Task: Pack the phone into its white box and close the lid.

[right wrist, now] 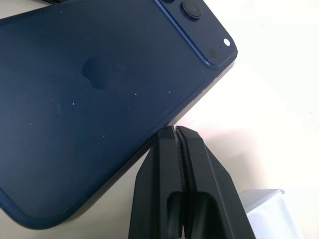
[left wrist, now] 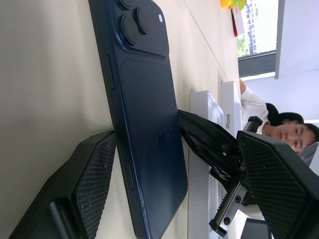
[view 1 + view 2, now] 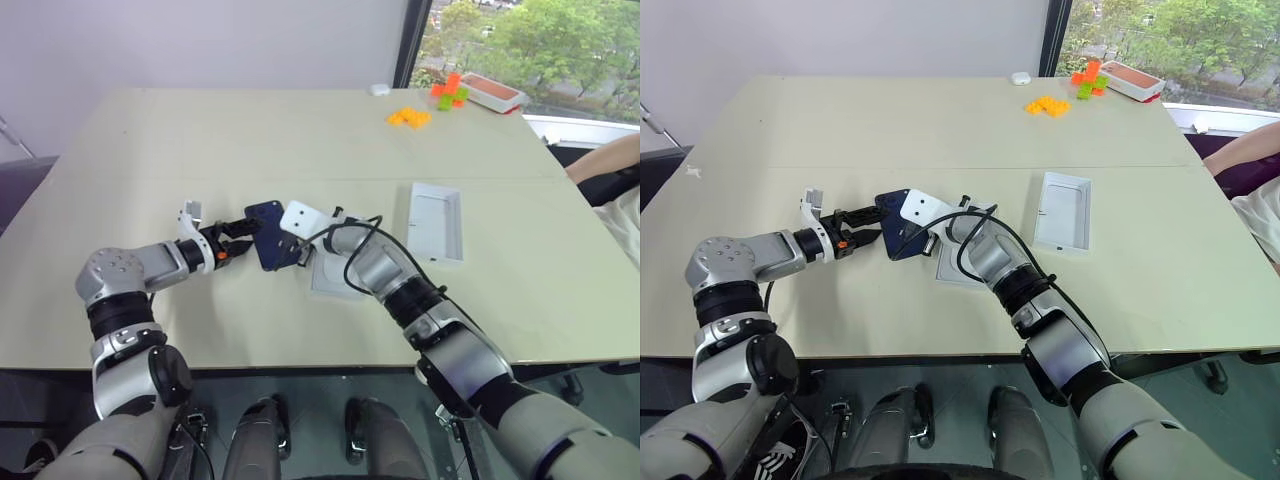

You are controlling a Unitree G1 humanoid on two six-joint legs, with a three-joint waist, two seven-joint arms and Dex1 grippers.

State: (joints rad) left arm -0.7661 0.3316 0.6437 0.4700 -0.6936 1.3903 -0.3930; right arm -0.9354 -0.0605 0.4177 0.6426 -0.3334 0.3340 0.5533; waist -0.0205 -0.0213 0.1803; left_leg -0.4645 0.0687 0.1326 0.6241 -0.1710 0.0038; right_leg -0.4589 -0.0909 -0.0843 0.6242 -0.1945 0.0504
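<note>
**A:** So the big pale worktop (image 3: 300, 140) takes up most of the head views. The robot's two arms meet near the front middle of it. Off on the right lies the lid (image 3: 436, 221), white inside facing up, well apart from the arms. Orange and green blocks (image 3: 410, 117) and a red-rimmed tray (image 3: 492, 92) sit at the far right corner, and a person's arm (image 3: 605, 160) pokes in at the right edge.

**B:** Where's the phone (image 3: 268, 235) though?

**A:** Between the two grippers, lying flat on the table, just left of the white box (image 3: 330, 280), which is half hidden under the right arm. Head views don't give you much more than that.

**B:** The left wrist view does. The left gripper (image 2: 174, 179) has its jaws spread wide, one finger either side of the phone, camera cluster at the far end. Not clamped on it as far as anyone can tell.

**A:** And the right wrist view shows the right gripper (image 1: 175, 130), jaws pressed fully together, tips right against the phone's long edge, holding nothing. You also get the phone's back up close there.

**B:** The left wrist view also catches the box's printed side and the person behind it.
</note>
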